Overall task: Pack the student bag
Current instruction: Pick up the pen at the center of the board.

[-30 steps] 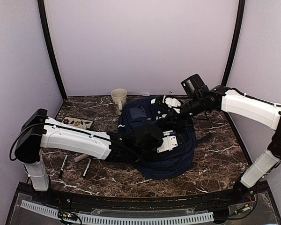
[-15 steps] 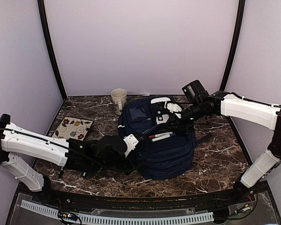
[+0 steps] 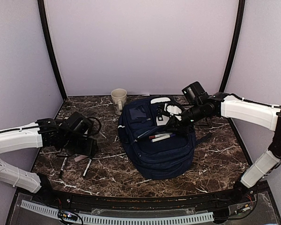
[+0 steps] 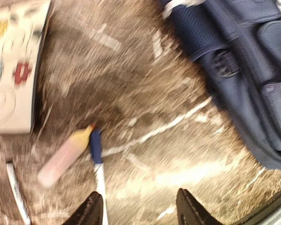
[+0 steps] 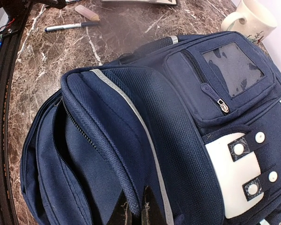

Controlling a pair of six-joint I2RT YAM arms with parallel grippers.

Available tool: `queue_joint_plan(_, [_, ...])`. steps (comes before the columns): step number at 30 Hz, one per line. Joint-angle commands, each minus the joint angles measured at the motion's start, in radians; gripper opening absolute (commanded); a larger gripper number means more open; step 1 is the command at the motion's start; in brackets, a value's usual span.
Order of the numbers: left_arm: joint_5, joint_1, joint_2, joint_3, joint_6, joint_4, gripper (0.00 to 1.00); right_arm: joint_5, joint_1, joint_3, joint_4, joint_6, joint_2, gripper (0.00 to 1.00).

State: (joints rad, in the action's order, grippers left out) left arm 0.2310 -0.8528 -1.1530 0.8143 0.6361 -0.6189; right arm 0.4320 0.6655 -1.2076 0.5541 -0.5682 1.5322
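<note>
The student bag [image 3: 154, 150] lies in the middle of the table, navy with a white front patch [image 5: 232, 171]. My right gripper [image 5: 136, 212] is shut on the edge of the bag's zip flap and holds the compartment agape. Two markers [image 3: 160, 136] lie in that gap. My left gripper [image 4: 139, 211] hangs open and empty over the table left of the bag [image 4: 243, 70], just above a blue-capped marker [image 4: 97, 159] and a pink and yellow highlighter [image 4: 65, 157]. In the top view the left gripper [image 3: 90, 149] points down at these pens.
A cream mug [image 3: 119, 100] stands behind the bag on the left. A floral-patterned notebook [image 4: 9, 70] lies at the left. A second pen [image 4: 16, 192] lies beside the highlighter. Pens [image 3: 87, 166] rest near the front left edge.
My left arm has drawn back from over the bag to the left side of the table, leaving two markers in the bag's opening. The right gripper has kept its hold.
</note>
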Motion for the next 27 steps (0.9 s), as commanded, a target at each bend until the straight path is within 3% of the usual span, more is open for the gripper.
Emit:
queue_joint_plan(1, [-0.186,0.101,0.021,-0.009,0.015,-0.195,0.53,0.005,0.009,-0.003,-0.039,-0.007,-0.026,0.0])
queue_joint_plan(11, [-0.253,0.227,-0.148,0.082,-0.154,-0.331,0.46,0.007,0.019,0.006,-0.043,-0.008,-0.032,0.0])
queue_joint_plan(23, [-0.25,0.232,-0.349,0.057,-0.184,-0.207,0.36,0.001,0.035,0.013,-0.046,-0.019,-0.015,0.0])
queue_joint_plan(27, [-0.244,0.232,-0.387,0.05,-0.18,-0.181,0.26,0.005,0.041,0.011,-0.042,-0.021,-0.009,0.0])
